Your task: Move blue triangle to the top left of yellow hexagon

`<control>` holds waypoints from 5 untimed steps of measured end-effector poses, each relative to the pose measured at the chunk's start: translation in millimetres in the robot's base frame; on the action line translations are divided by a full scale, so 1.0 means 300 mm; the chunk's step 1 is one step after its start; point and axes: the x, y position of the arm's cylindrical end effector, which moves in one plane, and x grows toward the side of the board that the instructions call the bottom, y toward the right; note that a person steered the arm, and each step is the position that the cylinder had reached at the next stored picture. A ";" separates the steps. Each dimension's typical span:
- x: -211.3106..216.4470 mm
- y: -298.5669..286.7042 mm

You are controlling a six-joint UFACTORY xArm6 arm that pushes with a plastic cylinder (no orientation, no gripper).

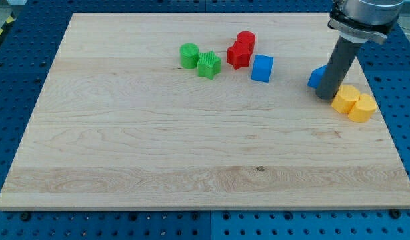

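The blue triangle lies at the view's right, mostly hidden behind my rod. My tip rests on the board just right of and below the triangle, touching or nearly touching it. Two yellow blocks sit close together just right of the tip. The left one looks like the yellow hexagon. The right one is rounder. The blue triangle is up and to the left of the yellow pair.
A blue cube sits left of the triangle. Two red blocks touch near the top centre. A green cylinder and a green star sit left of them. The wooden board's right edge is close to the yellow blocks.
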 end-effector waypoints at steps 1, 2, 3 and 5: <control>0.000 -0.109; 0.000 -0.302; -0.021 -0.452; -0.159 -0.422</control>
